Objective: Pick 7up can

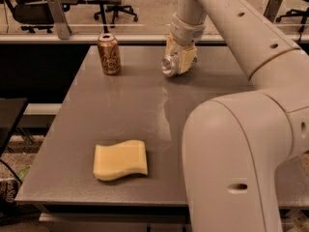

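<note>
The 7up can (pixel 170 66) lies on its side at the far middle of the grey table (pixel 120 110), with its shiny silver end facing me. My gripper (pixel 179 62) reaches down from above and its cream fingers (pixel 187 61) are closed around the can's body. Most of the can's side is hidden between the fingers.
A brown-orange can (pixel 109 54) stands upright at the far left of the table. A yellow sponge (pixel 120 159) lies near the front left. My large white arm (pixel 241 144) fills the right side. Office chairs stand behind a rail beyond the table.
</note>
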You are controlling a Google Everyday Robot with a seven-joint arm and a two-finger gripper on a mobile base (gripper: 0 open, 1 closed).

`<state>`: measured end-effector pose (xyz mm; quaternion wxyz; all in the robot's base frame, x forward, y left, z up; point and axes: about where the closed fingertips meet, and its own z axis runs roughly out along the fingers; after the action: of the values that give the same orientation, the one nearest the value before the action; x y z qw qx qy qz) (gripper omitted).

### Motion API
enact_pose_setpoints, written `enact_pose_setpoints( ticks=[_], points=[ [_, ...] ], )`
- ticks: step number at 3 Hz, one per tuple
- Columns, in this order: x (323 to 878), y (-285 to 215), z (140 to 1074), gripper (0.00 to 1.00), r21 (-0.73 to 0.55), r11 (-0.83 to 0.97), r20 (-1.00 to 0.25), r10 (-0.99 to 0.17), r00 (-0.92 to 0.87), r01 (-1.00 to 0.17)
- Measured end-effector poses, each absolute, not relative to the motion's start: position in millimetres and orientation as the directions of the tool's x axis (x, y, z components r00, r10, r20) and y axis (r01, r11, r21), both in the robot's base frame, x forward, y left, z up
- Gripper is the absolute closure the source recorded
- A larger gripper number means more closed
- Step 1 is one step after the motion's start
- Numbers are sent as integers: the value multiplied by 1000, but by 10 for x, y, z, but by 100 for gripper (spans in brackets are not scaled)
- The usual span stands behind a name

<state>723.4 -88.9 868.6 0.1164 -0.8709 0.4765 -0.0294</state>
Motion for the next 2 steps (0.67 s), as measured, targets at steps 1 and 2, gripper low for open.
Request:
enact_pose_setpoints(
  ticks=[1,2],
  points=[
    [7019,-813,8897,100,-247,-490,-101,-845,525,-836],
    [6756,-711,9108,100,-253,-472,-153,-843,516,-845]
  ],
)
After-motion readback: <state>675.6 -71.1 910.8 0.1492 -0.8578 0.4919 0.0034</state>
